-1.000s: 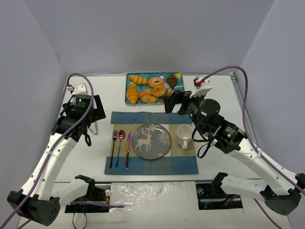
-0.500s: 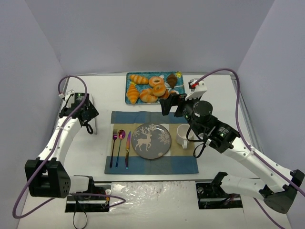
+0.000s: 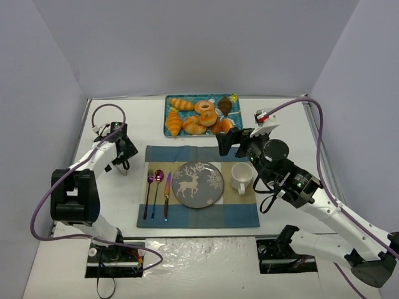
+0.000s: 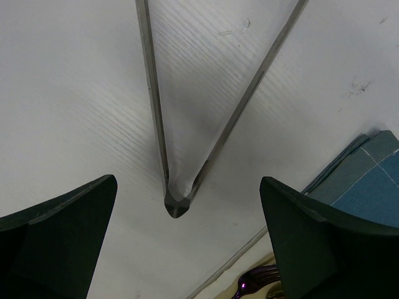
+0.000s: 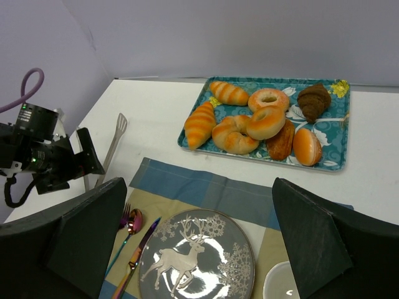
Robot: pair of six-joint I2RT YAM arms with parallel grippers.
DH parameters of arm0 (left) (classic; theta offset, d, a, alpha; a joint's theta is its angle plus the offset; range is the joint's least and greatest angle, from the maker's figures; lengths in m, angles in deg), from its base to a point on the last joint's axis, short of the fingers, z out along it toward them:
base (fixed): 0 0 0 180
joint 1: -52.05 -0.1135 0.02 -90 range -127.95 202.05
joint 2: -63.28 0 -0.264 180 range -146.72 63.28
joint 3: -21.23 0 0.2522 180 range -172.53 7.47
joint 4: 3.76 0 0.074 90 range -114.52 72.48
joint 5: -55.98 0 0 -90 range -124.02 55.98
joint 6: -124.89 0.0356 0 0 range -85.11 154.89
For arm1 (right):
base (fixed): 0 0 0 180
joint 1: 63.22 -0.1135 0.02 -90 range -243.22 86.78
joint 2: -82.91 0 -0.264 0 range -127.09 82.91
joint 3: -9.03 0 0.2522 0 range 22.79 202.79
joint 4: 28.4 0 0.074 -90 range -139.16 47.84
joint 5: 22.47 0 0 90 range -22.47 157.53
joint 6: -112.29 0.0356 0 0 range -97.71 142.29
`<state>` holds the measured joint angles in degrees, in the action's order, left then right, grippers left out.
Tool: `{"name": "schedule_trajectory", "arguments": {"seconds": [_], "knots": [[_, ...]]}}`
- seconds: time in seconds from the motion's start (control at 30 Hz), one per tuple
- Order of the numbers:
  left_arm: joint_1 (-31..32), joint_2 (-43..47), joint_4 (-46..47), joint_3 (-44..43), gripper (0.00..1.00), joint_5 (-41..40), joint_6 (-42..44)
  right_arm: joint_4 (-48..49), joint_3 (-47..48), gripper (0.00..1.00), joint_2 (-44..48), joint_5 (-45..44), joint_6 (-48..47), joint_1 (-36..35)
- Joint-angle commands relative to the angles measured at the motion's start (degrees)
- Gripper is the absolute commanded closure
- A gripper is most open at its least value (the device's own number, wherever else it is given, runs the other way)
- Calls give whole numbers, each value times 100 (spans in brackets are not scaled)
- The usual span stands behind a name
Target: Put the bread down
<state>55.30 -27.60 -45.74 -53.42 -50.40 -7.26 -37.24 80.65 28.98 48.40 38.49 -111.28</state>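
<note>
The bread is a small glossy golden-orange ring bun with a dark centre hole. It lies in the middle of the teal tray, and it also shows in the right wrist view. A grey deer plate sits on the placemat, also in the right wrist view. My right gripper is open and empty. It hovers between plate and tray, short of the bread, jaws wide. My left gripper is open. It is low over the hinge of the metal tongs, jaws either side, not touching.
Around the bread the tray holds a paler ring doughnut, striped croissants, a brown croissant and a round bun. A white mug stands right of the plate. Fork, spoon and knife lie left of it. The tongs lie left of the placemat.
My left arm has folded in and its gripper has shifted a little right and down over the tongs. My right gripper has drawn slightly back from the tray, toward the plate.
</note>
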Motion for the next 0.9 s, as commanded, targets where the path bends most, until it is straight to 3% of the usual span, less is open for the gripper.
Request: {"name": "schedule_trajectory", "arguments": {"seconds": [0.0, 0.87], "knots": [[-35, -117, 368, -261, 3, -50, -42, 484, -109, 0, 210, 10, -70, 24], [-465, -1289, 526, -717, 3, -133, 637, 685, -585, 0, 167, 73, -19, 56]]}}
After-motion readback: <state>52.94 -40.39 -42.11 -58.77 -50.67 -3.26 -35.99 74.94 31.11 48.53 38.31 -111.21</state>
